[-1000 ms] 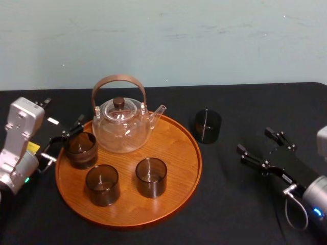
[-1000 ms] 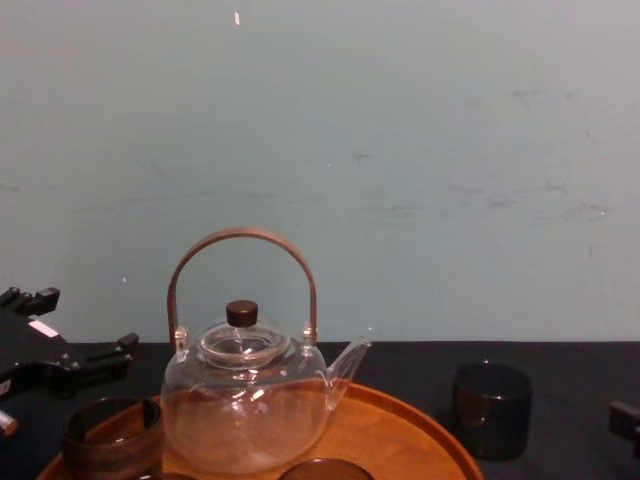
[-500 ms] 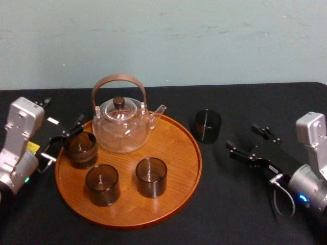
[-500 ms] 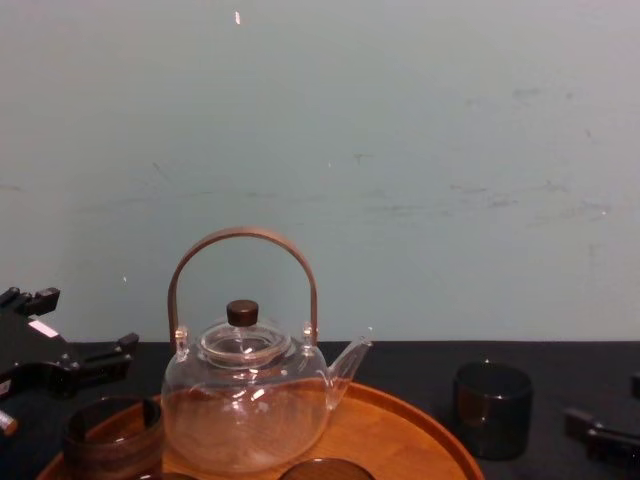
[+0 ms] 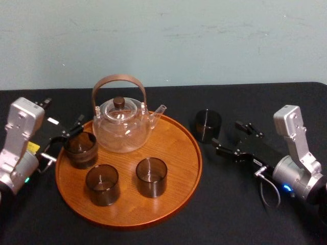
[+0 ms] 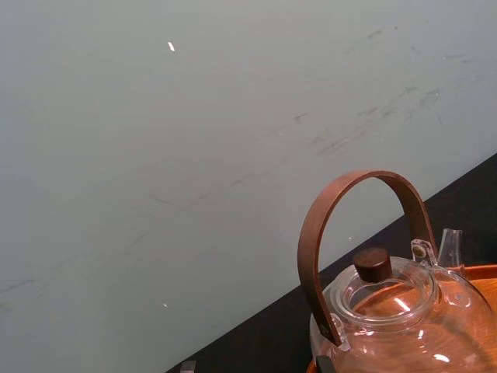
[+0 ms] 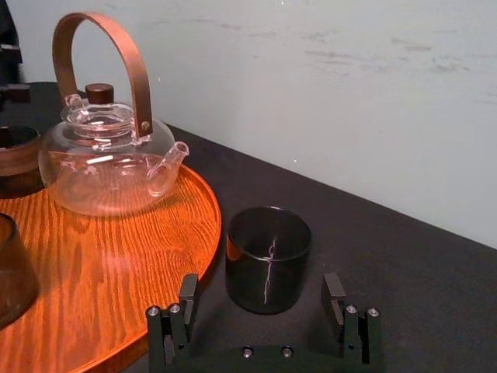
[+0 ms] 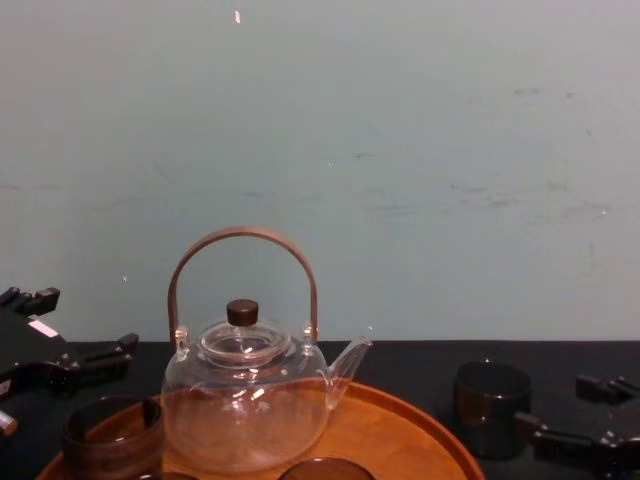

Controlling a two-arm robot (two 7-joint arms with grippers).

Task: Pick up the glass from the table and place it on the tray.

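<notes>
Glass, dark and cylindrical, stands upright on the black bench, just beside the right rim of the round wooden tray and not on it. In the right wrist view it shows a thin pale line running down its side. The right gripper reaches in low from the robot's right. Its jaws are spread wide and empty, with the glass just ahead of the gap between them and neither finger touching it. In the chest view this gripper sits near the bench at the lower right, close beside the glass. On the tray a clear glass teapot with a curved brown handle and a dark lid knob stands toward the back. 3 other dark glasses are also on the tray: 1 at the left edge, 1 at the front left and 1 near the middle. The left gripper hangs at the tray's left side, just behind the left-edge glass, its jaws released and holding nothing. A pale blue-green wall rises behind the bench.
</notes>
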